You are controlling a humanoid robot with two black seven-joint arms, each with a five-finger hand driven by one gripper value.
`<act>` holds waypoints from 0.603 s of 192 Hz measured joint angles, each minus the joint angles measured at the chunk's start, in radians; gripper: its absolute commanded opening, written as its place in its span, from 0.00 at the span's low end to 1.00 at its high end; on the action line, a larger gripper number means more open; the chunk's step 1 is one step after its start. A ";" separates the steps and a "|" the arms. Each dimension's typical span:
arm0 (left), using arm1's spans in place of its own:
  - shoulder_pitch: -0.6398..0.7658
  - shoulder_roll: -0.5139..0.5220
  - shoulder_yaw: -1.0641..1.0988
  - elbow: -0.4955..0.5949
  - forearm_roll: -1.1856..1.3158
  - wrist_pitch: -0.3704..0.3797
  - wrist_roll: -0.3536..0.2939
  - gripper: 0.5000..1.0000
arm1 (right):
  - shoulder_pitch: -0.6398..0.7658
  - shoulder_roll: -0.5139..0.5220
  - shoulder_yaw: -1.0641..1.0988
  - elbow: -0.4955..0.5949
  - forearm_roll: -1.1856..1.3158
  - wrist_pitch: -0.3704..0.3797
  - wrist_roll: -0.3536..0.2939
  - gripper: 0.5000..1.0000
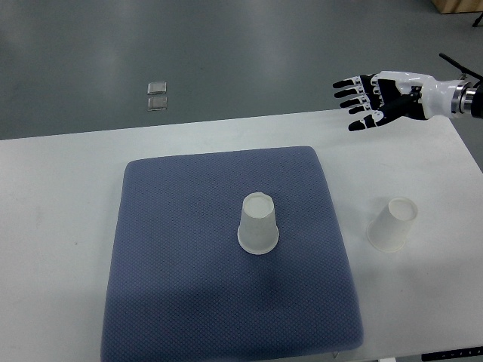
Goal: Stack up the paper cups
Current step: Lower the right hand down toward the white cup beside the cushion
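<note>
White table across the frame, grey floor beyond its far edge. On the floor, left of centre: two small pale square tiles or plates, one just behind the other, touching or nearly so; material not discernible. On the table, left-centre: blue-grey textured mat, roughly square with rounded corners, lying flat, near edge close to the table's near edge. Toward the mat's right half: white paper cup, upside down, wide rim on the mat, closed base up, standing upright. Right of the mat, on bare table, well apart from the first: second white paper cup, also inverted, appearing slightly tilted toward upper right; whether that is lean or camera angle not determinable. Cups unstacked, each standing alone. Upper right, above the table's far edge: right hand, black-and-white, arm entering from the right edge, fingers spread wide and pointing left, palm facing the camera side, holding nothing, well apart from both cups. Brown object at the top right corner, only partly in frame, unidentifiable.
</note>
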 measured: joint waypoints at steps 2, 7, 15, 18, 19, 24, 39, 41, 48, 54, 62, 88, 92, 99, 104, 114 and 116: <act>0.000 0.000 0.000 0.000 0.000 0.000 0.000 1.00 | 0.000 -0.005 0.000 0.003 -0.015 0.002 0.004 0.85; 0.000 0.000 0.000 0.000 0.000 0.000 0.000 1.00 | 0.001 -0.019 0.000 0.009 -0.050 0.007 0.015 0.85; 0.000 0.000 0.000 0.000 0.000 0.000 0.000 1.00 | 0.002 -0.042 -0.002 0.023 -0.111 0.012 0.036 0.85; 0.000 0.000 0.000 0.000 0.000 0.000 0.000 1.00 | 0.002 -0.051 -0.002 0.028 -0.130 0.013 0.042 0.85; 0.000 0.000 0.000 0.000 0.000 0.000 0.000 1.00 | 0.002 -0.053 -0.002 0.030 -0.136 0.013 0.044 0.85; 0.000 0.000 0.000 0.000 0.000 0.000 0.000 1.00 | 0.002 -0.067 -0.003 0.039 -0.166 0.014 0.053 0.85; 0.000 0.000 0.000 0.000 0.000 0.000 0.000 1.00 | 0.002 -0.113 -0.003 0.077 -0.237 0.014 0.068 0.85; 0.000 0.000 0.000 0.000 0.000 0.000 0.000 1.00 | 0.002 -0.120 -0.003 0.083 -0.244 0.015 0.069 0.85; 0.000 0.000 0.000 0.000 0.000 0.000 0.000 1.00 | 0.002 -0.143 -0.003 0.105 -0.266 0.015 0.071 0.85; 0.000 0.000 0.000 0.000 0.000 0.000 0.000 1.00 | 0.002 -0.164 -0.004 0.126 -0.282 0.015 0.073 0.85; 0.000 0.000 0.000 0.000 0.000 0.000 0.000 1.00 | -0.002 -0.193 -0.004 0.161 -0.304 0.015 0.074 0.85; 0.000 0.000 0.000 0.000 0.000 0.000 0.000 1.00 | -0.034 -0.273 -0.017 0.276 -0.379 0.015 0.077 0.85; 0.000 0.000 0.000 0.000 0.000 0.000 0.000 1.00 | -0.045 -0.283 -0.021 0.294 -0.392 0.015 0.080 0.85; 0.000 0.000 0.000 0.000 0.000 0.000 0.000 1.00 | -0.063 -0.292 -0.025 0.315 -0.410 0.015 0.085 0.85; 0.000 0.000 0.000 0.000 0.000 0.000 0.000 1.00 | -0.077 -0.297 -0.027 0.328 -0.425 0.015 0.089 0.85; 0.000 0.000 0.000 0.000 0.000 0.000 0.000 1.00 | -0.109 -0.302 -0.033 0.351 -0.463 0.015 0.099 0.85; 0.000 0.000 0.000 0.000 0.000 0.000 0.000 1.00 | -0.115 -0.303 -0.034 0.354 -0.471 0.015 0.101 0.85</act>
